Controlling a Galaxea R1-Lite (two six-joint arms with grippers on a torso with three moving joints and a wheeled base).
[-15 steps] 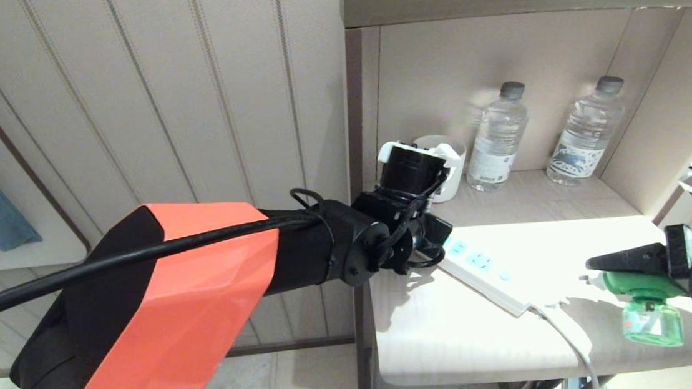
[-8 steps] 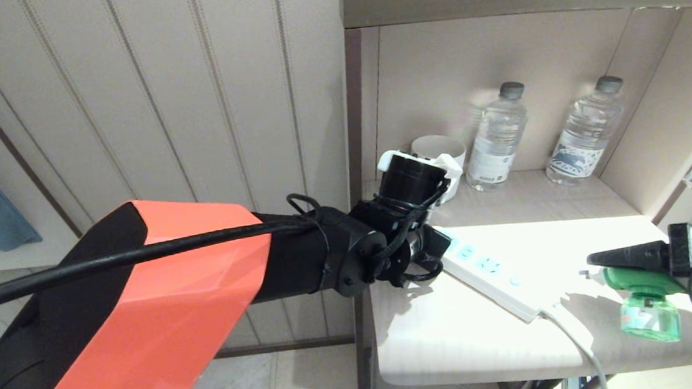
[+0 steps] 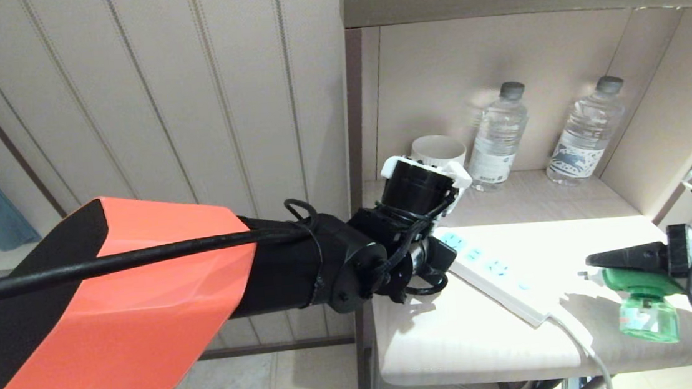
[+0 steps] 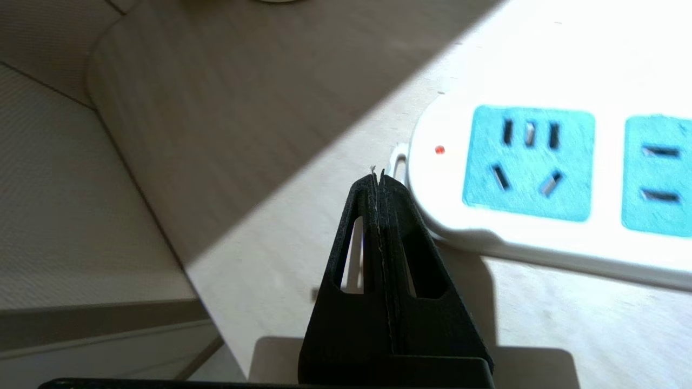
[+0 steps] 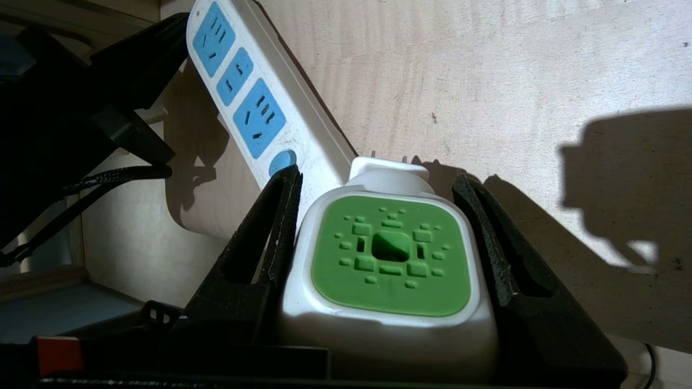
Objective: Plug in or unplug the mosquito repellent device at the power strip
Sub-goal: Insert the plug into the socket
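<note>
Head view: the power strip [image 3: 498,272] lies at a slant on the pale shelf top [image 3: 459,341], its white cord [image 3: 578,337] running off the front edge. The left gripper [image 3: 436,255] sits at the strip's far end, and the black wrist and orange arm casing block the shelf's left edge and part of the white cup [image 3: 439,149] behind. 2 clear water bottles [image 3: 497,137] stand against the back panel of the open compartment. At the right edge the right gripper [image 3: 615,262] holds the mosquito repellent device [image 3: 640,303] clear of the strip's cord end, green cap up and translucent green bottle hanging below, prongs pointing toward the strip.

Left wrist view: the left gripper's fingers [image 4: 381,254] are pressed together with nothing between them, their tip just beside the rounded end of the strip, near its red indicator light [image 4: 439,149]. 2 light-blue sockets [image 4: 530,162] show, both free. Half the shelf surface is in shadow.

Right wrist view: the right gripper's 2 fingers [image 5: 270,232] pinch the white body of the device on both sides, the green cap [image 5: 389,256] facing the camera. The strip runs past the left finger with 3 blue sockets and a round blue button [image 5: 282,160], the button nearest the device. The left arm's dark bulk is beside the strip's far end.
</note>
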